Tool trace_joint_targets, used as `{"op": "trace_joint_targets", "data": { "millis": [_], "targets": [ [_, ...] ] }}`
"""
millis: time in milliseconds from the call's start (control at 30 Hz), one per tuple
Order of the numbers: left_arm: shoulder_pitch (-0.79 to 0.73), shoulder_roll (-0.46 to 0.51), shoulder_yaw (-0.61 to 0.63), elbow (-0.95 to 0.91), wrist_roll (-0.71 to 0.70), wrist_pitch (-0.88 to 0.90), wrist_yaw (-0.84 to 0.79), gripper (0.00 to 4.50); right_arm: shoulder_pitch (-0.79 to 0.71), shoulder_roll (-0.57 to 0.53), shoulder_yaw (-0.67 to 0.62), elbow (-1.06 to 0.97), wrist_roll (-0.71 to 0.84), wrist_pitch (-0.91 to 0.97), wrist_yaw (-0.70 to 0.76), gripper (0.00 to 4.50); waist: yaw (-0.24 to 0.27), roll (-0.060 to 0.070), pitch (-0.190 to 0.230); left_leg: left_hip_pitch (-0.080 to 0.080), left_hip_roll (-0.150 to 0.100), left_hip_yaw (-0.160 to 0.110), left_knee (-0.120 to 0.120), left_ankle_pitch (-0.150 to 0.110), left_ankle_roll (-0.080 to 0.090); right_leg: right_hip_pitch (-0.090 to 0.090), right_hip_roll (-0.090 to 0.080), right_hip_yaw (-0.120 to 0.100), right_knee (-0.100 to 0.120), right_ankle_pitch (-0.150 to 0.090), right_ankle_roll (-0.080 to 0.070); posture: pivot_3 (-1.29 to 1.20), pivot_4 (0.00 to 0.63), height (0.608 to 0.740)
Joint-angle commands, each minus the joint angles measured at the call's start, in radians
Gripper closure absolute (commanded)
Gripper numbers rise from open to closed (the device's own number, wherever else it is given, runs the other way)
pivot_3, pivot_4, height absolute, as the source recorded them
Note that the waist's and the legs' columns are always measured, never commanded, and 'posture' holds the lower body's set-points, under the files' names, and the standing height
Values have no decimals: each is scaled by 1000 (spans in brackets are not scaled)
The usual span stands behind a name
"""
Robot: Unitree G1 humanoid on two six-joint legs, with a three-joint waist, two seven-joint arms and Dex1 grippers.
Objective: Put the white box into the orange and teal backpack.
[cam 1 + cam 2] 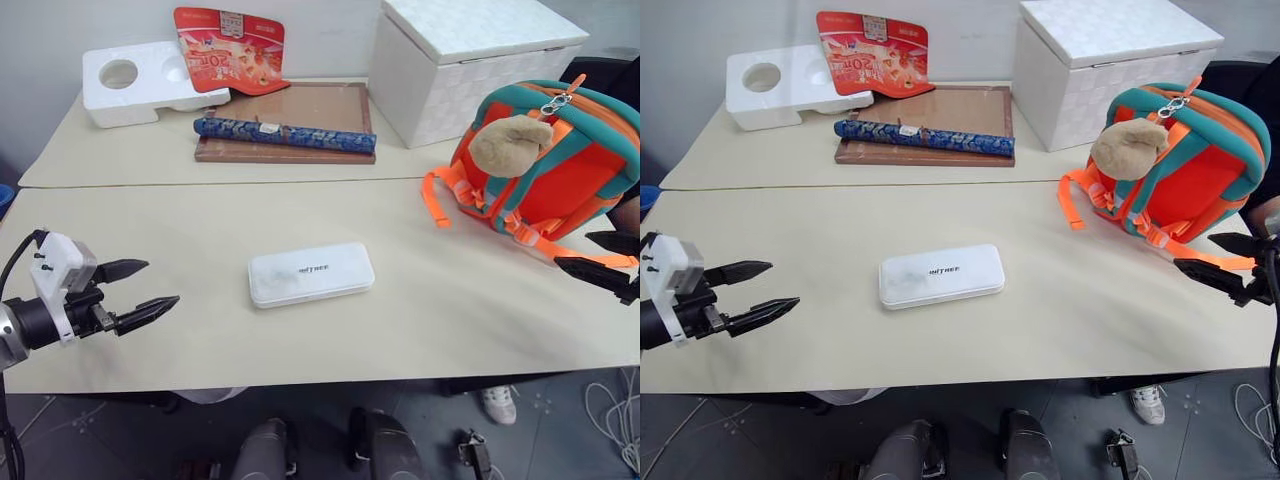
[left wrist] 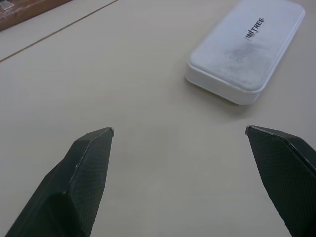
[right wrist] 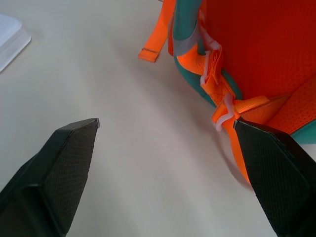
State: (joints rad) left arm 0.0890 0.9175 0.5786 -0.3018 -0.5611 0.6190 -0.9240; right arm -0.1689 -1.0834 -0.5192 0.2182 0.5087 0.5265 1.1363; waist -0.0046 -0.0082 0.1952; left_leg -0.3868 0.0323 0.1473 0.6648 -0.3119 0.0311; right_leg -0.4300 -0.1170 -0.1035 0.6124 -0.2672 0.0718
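Note:
The white box (image 1: pixel 311 273), slim with rounded corners and small dark lettering, lies flat in the middle of the beige table; the left wrist view has it as the white box (image 2: pixel 247 49), ahead of my fingers. My left gripper (image 1: pixel 148 284) hovers open and empty to the box's left. The orange and teal backpack (image 1: pixel 548 160) stands at the right of the table with a tan plush toy (image 1: pixel 510 143) hanging on it, its zip looks closed. My right gripper (image 1: pixel 592 254) is open and empty just in front of the backpack's straps (image 3: pixel 222 98).
At the back of the table stand a large white lidded cube box (image 1: pixel 470 60), a wooden frame with a blue patterned roll (image 1: pixel 285 135), a red packet (image 1: pixel 230 48) and a white styrofoam tray (image 1: pixel 140 82). Feet and cables show on the floor below the table's front edge.

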Motion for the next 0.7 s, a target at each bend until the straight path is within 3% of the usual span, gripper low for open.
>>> {"op": "trace_joint_targets", "data": {
  "millis": [33, 700],
  "targets": [
    [2, 1, -12, 2, 23, -36, 4, 0, 14, 3, -45, -33, 17, -5, -7, 27, 0, 0, 0, 0, 0, 0, 0, 1, 1, 0, 0, 0, 0, 0, 0, 0, 150, 740],
    [-20, 4, -58, 28, 43, -42, 37, 0, 36, -26, -46, -42, 4, -38, -30, 27, 0, 0, 0, 0, 0, 0, 0, 1, 1, 0, 0, 0, 0, 0, 0, 0, 150, 740]
  ]
}}
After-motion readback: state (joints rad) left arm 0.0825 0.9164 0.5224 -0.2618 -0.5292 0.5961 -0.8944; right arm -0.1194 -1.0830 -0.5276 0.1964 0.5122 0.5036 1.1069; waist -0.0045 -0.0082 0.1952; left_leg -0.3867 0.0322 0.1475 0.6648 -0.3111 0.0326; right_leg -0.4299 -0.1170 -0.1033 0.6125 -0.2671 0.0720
